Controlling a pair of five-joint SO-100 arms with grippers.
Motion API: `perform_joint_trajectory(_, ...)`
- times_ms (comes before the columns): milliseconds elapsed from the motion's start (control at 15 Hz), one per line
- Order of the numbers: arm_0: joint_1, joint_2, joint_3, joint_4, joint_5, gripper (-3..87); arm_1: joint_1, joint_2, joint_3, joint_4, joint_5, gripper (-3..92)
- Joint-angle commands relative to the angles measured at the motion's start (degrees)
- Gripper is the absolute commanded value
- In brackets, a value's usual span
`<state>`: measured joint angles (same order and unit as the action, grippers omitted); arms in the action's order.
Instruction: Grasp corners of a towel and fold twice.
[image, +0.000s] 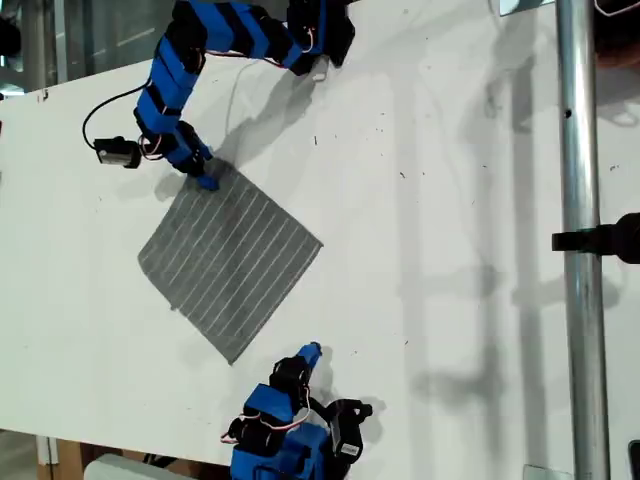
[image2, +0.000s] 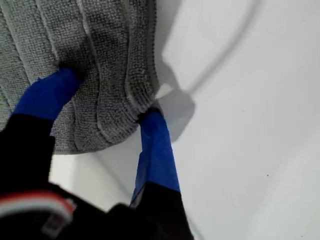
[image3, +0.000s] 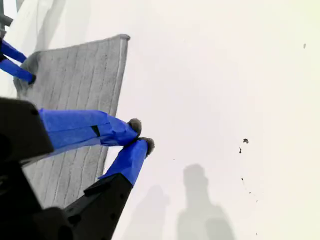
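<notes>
The grey striped towel (image: 230, 260) lies flat as a diamond on the white table (image: 450, 250). My first gripper (image: 205, 180) is down on its far corner. In the first wrist view the gripper (image2: 107, 100) is open: one blue finger (image2: 47, 95) presses on the cloth (image2: 100, 50), the other (image2: 155, 145) is at its edge, and the corner is puckered between them. My second gripper (image: 311, 352) hangs near the exterior view's bottom, right of the towel's near corner (image: 232, 358) and apart from it. Its tips (image3: 141, 135) are shut on nothing, beside the towel's edge (image3: 75, 80).
A metal pole (image: 578, 240) with a black clamp (image: 605, 240) runs down the exterior view's right side. A black camera module on a cable (image: 115, 152) sits beside the first arm. The table's edge crosses the exterior view's bottom left corner.
</notes>
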<state>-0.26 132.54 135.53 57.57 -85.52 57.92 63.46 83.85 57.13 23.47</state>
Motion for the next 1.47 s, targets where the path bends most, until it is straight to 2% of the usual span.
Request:
perform_joint_trajectory(0, 0.5, -0.4, -4.4, -1.1, -0.8, 0.0, 0.3, 0.8, -3.7, 0.4, -0.8, 1.9)
perform_joint_trajectory(133, 0.1, -1.7, -5.4, -1.5, -0.5, -0.1, -2.0, 1.3, -3.3, 1.8, -0.2, -0.2)
perform_joint_trajectory(400, -0.4, -6.0, -9.8, -1.5, 0.2, -0.2, -9.9, 3.6, -1.5, 4.7, 7.0, -0.2)
perform_joint_trajectory(733, -0.4, -12.1, -15.4, -2.5, 0.9, 1.5, -24.9, 10.8, -1.5, 11.5, 20.6, -0.2)
perform_joint_trajectory(1000, -0.4, -13.7, -21.0, -0.7, 2.2, 1.1, -35.1, 15.1, -1.1, 13.5, 26.2, -0.2)
perform_joint_trajectory(1067, -0.3, -13.7, -23.4, 1.2, 3.5, -2.6, -36.0, 15.0, -1.0, 13.5, 26.6, -0.2)
perform_joint_trajectory(1133, 0.3, -13.6, -28.1, 5.9, 3.8, -2.8, -36.5, 14.6, -0.9, 13.5, 26.9, -0.2)
perform_joint_trajectory(1267, 0.5, -15.9, -42.9, 22.9, 4.0, -2.8, -36.6, 14.5, -0.3, 13.3, 27.0, -0.2)
perform_joint_trajectory(1333, 0.6, -18.0, -49.5, 30.3, 4.8, -1.2, -36.6, 14.5, 0.0, 13.2, 27.0, -0.2)
perform_joint_trajectory(1400, 1.1, -19.8, -53.7, 34.1, 7.6, 10.2, -36.6, 14.5, 0.3, 13.0, 27.0, -0.2)
